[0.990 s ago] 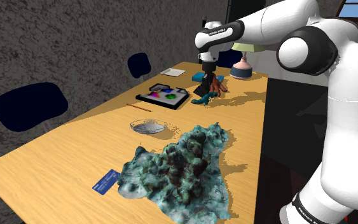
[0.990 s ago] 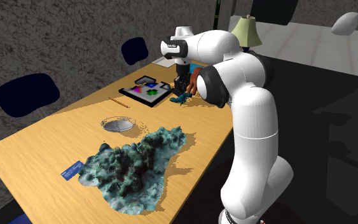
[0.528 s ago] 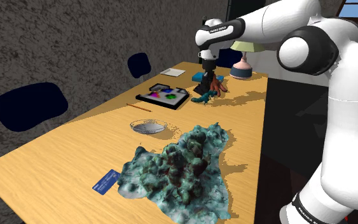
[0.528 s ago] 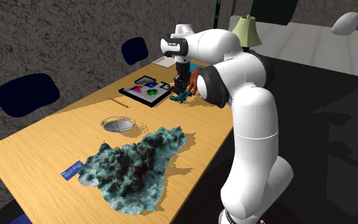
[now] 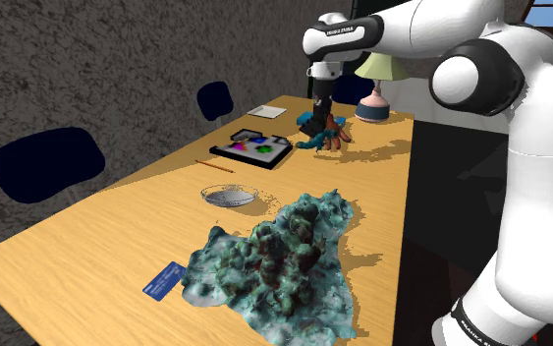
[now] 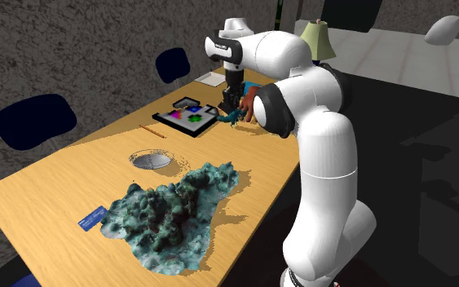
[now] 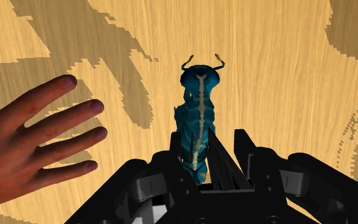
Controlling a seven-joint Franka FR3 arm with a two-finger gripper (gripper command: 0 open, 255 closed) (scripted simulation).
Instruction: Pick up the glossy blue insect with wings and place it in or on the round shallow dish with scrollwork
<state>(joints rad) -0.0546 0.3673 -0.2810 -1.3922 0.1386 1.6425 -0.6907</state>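
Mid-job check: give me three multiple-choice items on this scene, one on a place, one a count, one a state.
1. The dish lies: A) between the black tray and the teal lumpy mass; B) on the tray; C) on the floor.
2. Dark blue chairs by the table: A) one; B) three; C) four.
3. The fingers are: A) open; B) shut on nothing; C) shut on the blue insect.
Key: 1 A, it sits on tabletop between them; 2 B, three chair backs show; 3 C, they clasp its rear.
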